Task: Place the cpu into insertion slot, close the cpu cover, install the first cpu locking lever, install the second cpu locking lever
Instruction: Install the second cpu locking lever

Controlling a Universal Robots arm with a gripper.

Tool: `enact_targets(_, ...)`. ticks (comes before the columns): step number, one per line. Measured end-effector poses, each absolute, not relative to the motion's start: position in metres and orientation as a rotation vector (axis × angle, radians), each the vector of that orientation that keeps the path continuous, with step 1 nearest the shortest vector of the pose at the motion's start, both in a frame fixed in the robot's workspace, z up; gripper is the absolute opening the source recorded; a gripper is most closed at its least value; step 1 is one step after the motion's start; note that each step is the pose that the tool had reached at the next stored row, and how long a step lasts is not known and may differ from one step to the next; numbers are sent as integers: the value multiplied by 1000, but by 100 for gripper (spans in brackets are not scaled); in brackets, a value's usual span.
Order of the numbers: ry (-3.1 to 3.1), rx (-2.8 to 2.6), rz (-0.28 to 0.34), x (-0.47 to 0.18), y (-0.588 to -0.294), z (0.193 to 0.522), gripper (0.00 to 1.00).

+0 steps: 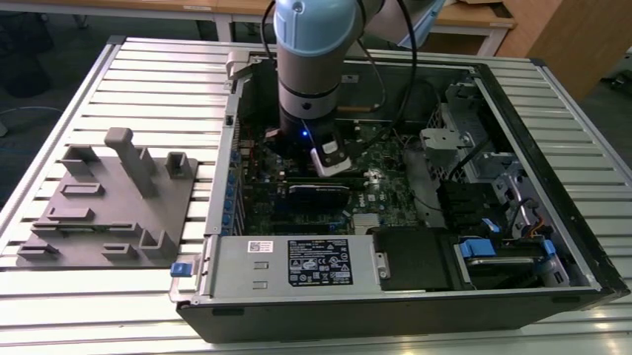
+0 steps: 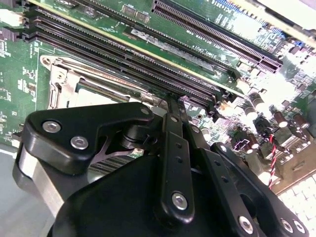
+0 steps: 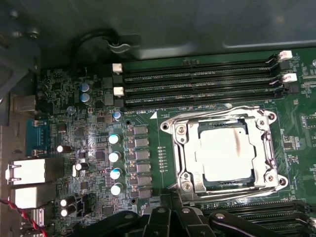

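Observation:
In the first wrist view the cpu [image 3: 228,150] lies flat in the insertion slot [image 3: 269,116], its dull silver top facing up. The cpu cover [image 3: 183,148] is down around it as a silver frame. Thin metal levers [image 3: 212,113] run along the sides of the frame. My gripper [image 3: 170,211] is just beside the socket's edge, near the long black slots. In the second wrist view the gripper [image 2: 170,101] has its fingers drawn together over the board next to the socket [image 2: 74,81], with nothing seen between them. In the exterior view the gripper [image 1: 331,159] reaches down into the case.
The open computer case [image 1: 227,222] lies on a slatted metal table. A grey fixture with upright blocks [image 1: 109,200] stands at the exterior view's left. Memory slots [image 3: 197,84], capacitors [image 3: 114,158] and red wires [image 3: 24,212] surround the socket. A power supply [image 1: 296,262] fills the case front.

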State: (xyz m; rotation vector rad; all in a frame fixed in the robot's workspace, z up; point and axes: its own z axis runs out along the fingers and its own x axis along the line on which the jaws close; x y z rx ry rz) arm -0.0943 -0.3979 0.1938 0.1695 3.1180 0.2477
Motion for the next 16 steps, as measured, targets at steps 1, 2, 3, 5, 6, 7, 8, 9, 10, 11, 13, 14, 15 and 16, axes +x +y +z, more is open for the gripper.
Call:
enact_targets(1, 3118, 169, 247, -94, -398, 195, 10)
enact_targets(2, 3119, 170, 247, -94, -398, 197, 10)
enact_targets(3, 3119, 170, 247, -94, -398, 199, 10)
enact_targets(5, 3119, 170, 247, -94, -398, 203, 10)
enact_targets(6, 3119, 170, 247, -94, -398, 205, 10)
enact_targets(7, 3119, 170, 247, -94, -398, 208, 10)
enact_targets(8, 3119, 170, 247, -94, -398, 210, 10)
enact_targets(9, 3119, 170, 247, -94, -398, 212, 10)
enact_targets(10, 3119, 170, 247, -94, -398, 213, 10)
enact_targets(11, 3119, 170, 247, -94, -398, 214, 10)
enact_targets(13, 3119, 170, 246, -94, -398, 214, 10)
enact_targets(14, 3119, 170, 246, -94, -398, 214, 10)
enact_targets(15, 3119, 170, 246, -94, -398, 214, 10)
enact_targets(16, 3119, 170, 246, -94, -398, 214, 10)
